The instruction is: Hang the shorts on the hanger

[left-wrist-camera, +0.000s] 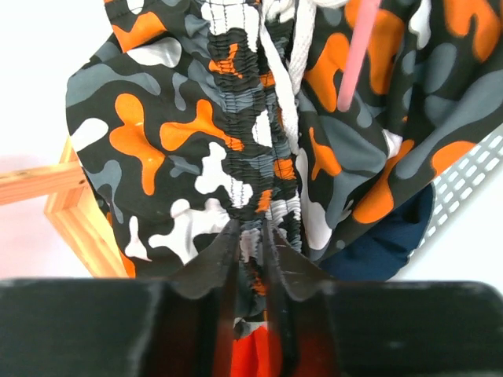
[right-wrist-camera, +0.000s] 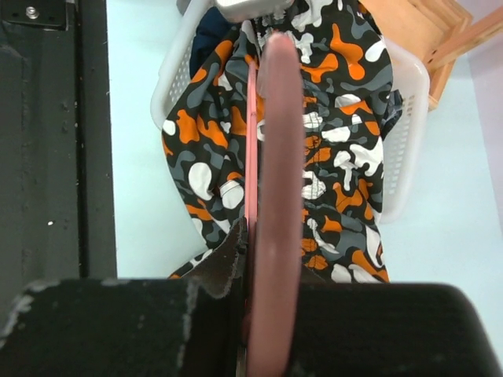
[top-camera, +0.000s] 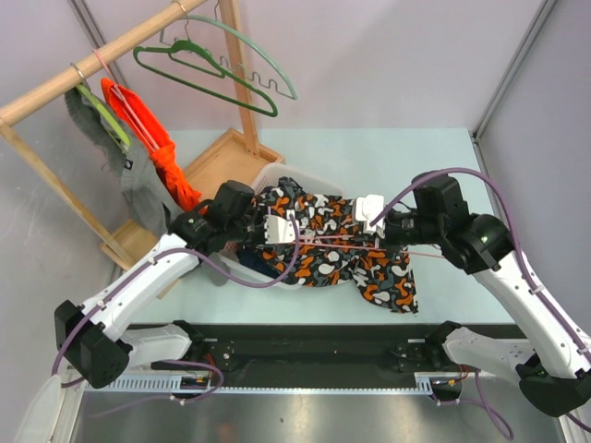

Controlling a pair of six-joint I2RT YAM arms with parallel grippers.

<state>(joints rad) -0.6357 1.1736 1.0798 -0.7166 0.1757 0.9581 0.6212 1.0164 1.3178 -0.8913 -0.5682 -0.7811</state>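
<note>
Shorts of floppy dark cloth printed with orange, white and grey blobs (top-camera: 343, 254) lay draped over the white plastic basket (top-camera: 277, 175) between the arms; left gripper (left-wrist-camera: 251, 243) was pinched tight on their gathered elastic waistband (left-wrist-camera: 251, 157); right gripper (right-wrist-camera: 251, 259) was clamped on the thin pink wire hanger (right-wrist-camera: 275, 157), which lay across the cloth; likely failures: waistband slipping from so narrow a bite, wire twisting in the jaws, or hanging fabric snagging the basket rim.
</note>
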